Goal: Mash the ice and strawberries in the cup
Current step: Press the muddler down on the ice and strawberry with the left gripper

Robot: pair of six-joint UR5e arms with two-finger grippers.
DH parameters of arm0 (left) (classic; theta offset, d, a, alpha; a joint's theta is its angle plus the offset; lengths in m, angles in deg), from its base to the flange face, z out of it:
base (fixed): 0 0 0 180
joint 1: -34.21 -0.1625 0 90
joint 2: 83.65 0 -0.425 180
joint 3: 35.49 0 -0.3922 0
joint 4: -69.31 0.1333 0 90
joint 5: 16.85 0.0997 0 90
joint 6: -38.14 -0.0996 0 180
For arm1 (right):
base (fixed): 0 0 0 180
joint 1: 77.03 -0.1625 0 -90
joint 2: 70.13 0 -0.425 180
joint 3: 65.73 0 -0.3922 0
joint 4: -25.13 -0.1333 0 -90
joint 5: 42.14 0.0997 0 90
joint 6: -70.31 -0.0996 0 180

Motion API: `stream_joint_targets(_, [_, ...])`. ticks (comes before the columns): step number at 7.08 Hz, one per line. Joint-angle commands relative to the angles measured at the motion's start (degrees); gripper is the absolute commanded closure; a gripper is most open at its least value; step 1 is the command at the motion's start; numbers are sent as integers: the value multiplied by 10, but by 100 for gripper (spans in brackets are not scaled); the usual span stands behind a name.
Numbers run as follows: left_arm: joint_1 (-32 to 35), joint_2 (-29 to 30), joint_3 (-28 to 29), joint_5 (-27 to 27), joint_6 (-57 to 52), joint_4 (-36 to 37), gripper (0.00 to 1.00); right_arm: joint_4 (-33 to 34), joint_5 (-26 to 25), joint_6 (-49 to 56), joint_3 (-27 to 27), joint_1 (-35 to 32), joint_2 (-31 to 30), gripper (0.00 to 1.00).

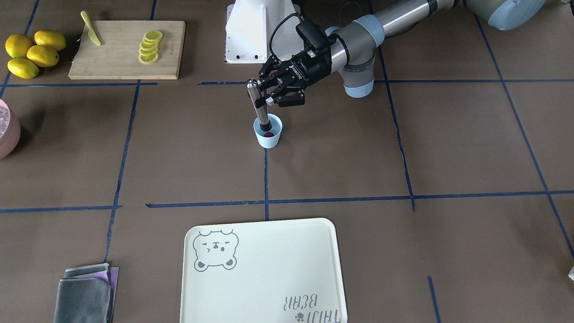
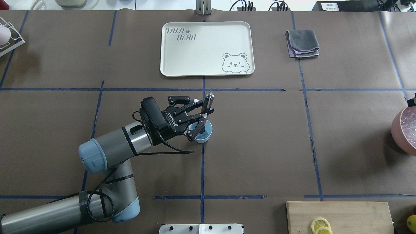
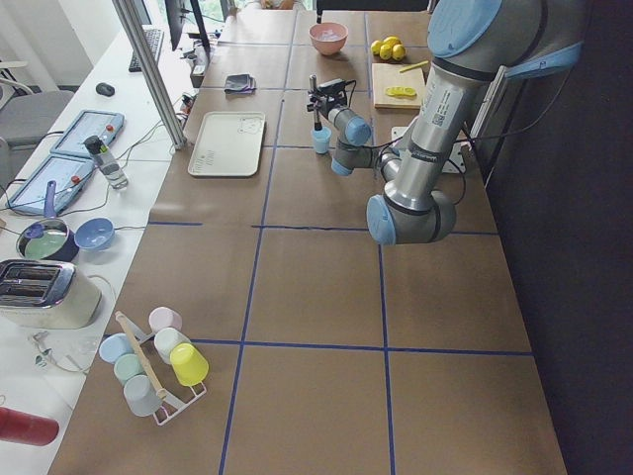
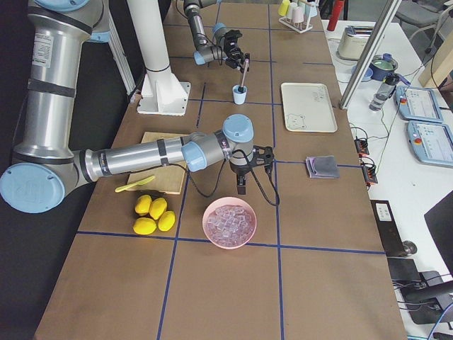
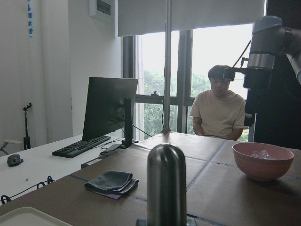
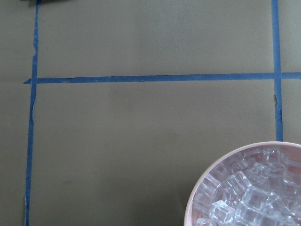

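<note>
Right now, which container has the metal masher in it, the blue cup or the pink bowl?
The small blue cup at mid-table, with the left fingers gripping the masher. The pink bowl holds only ice cubes.

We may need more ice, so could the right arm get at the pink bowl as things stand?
Probably yes: the right gripper hangs close by the pink bowl, whose top is open, with nothing between them.
</note>
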Motion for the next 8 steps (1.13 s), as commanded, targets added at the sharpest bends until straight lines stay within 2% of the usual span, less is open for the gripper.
stream_joint_targets(1, [-15, -1, 18, 1, -18, -19, 100, 0, 0, 0, 0, 0, 0, 0])
stream_joint_targets(7, [-18, 4, 20, 0, -19, -31, 100, 1, 1, 0, 0, 0, -1, 0])
stream_joint_targets(8, [-14, 22, -21, 11, -15, -8, 100, 1, 1, 0, 0, -1, -1, 0])
